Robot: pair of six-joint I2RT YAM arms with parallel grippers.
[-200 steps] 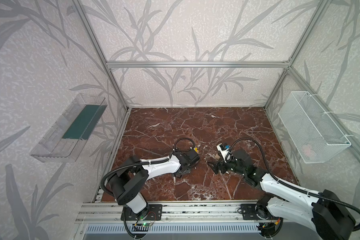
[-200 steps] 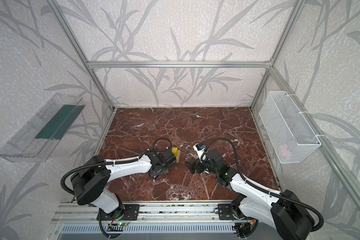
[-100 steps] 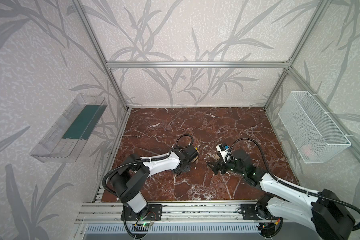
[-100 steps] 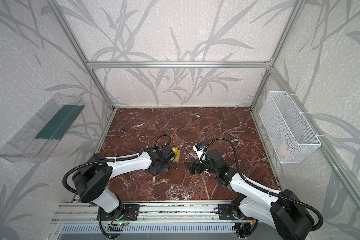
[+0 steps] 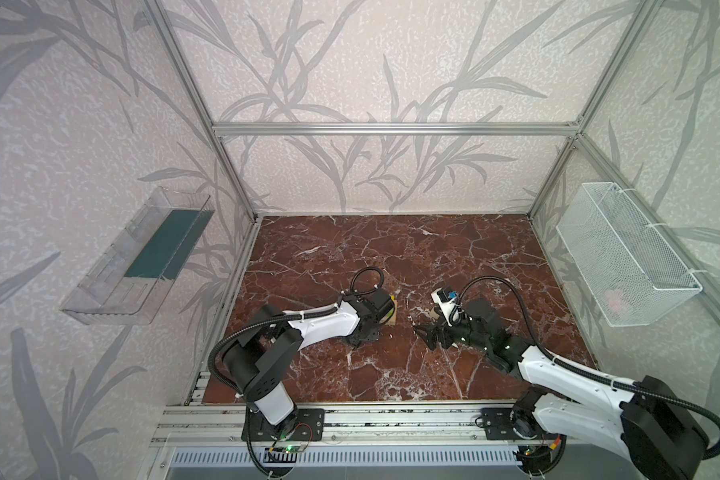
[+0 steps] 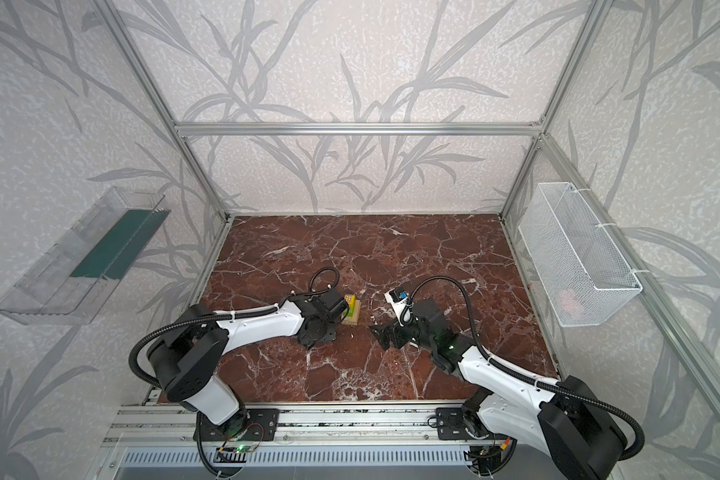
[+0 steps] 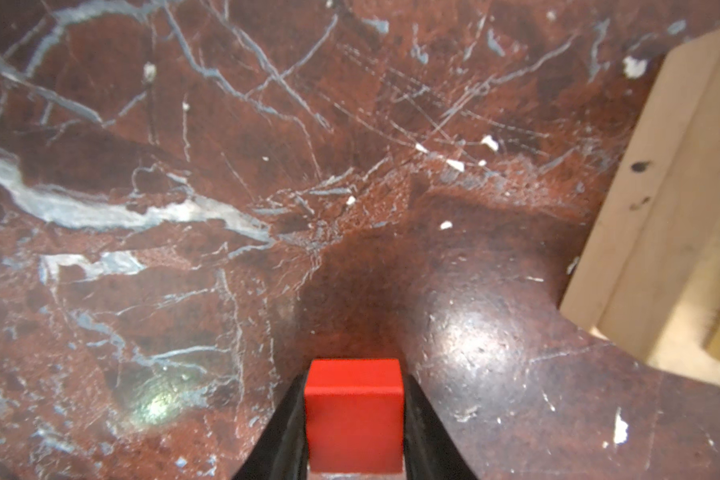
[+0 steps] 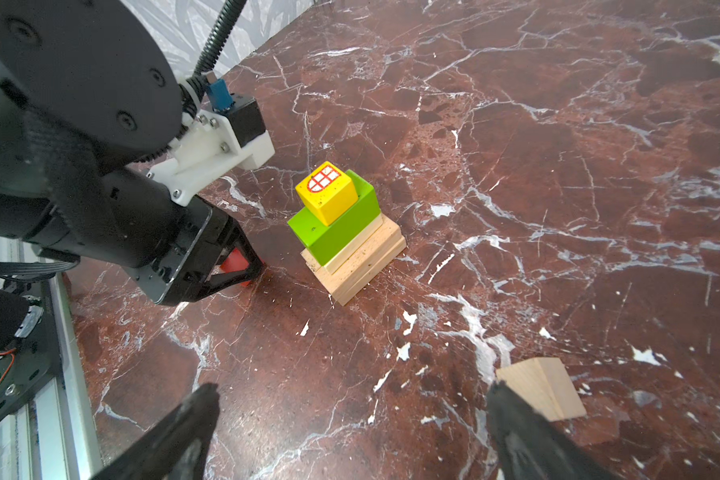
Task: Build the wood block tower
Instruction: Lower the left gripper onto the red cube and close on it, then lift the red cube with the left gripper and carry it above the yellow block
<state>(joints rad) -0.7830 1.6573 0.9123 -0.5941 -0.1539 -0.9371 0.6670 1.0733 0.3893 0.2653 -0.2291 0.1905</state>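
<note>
Tower near the worktop's middle ended at yellow — left gripper had just clamped the red cube, its next layer; right gripper gaped empty.

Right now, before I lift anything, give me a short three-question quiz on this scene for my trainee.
1. True or false: the red cube sits on the tower.
2. What tops the tower? A green bar; B yellow cube; C plain wood piece.
3. Fill in: the right pincer stands ___.
Key: 1 false, the left pincer grips it beside the tower; 2 B; 3 open.
</note>
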